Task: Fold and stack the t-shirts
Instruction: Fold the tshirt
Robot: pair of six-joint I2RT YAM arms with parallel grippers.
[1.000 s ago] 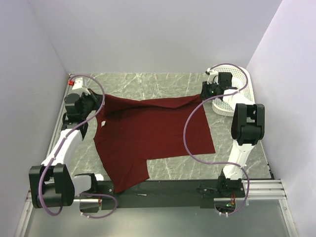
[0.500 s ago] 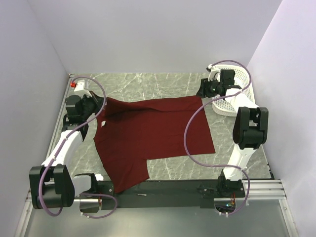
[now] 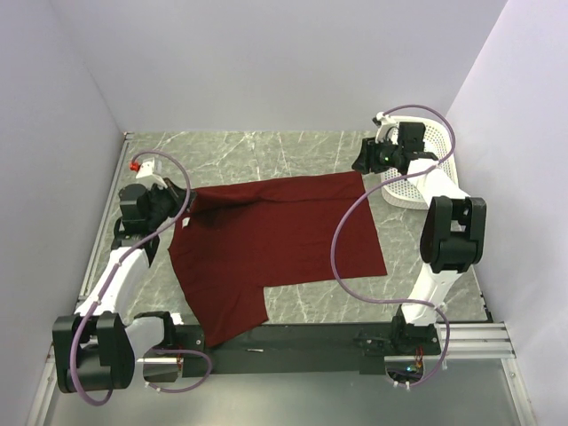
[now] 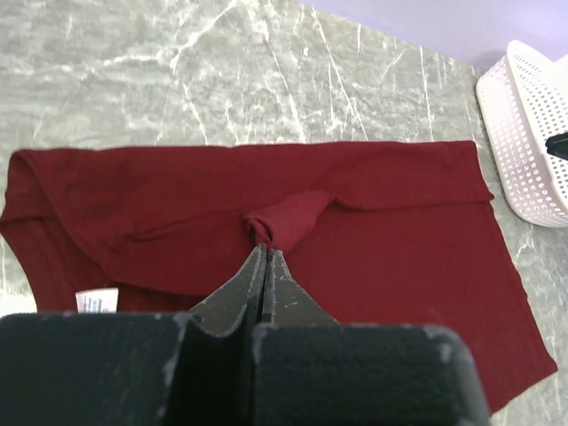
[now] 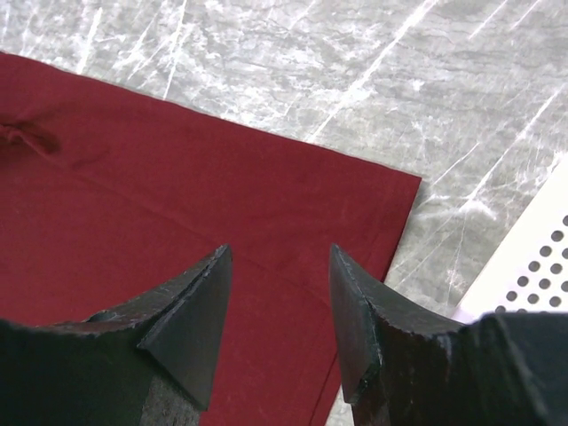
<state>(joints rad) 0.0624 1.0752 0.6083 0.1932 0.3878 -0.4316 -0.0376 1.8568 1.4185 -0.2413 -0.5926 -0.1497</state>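
While your left gripper (image 4: 264, 250) pinches shut on the t-shirt (image 4: 399, 257) mid-frame, your right gripper (image 5: 280, 257) gapes empty over its corner.

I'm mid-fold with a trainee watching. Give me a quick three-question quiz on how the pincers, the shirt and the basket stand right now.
1. True or false: the left pincer is shut on a pinch of the maroon t-shirt.
2. Pick one. The right pincer is: A) shut on the shirt's hem; B) open above the shirt's far right corner, holding nothing; C) down inside the basket.
3. Fill in: the white basket stands to the robot's ____ of the t-shirt, apart from it.
Key: 1 true; 2 B; 3 right.
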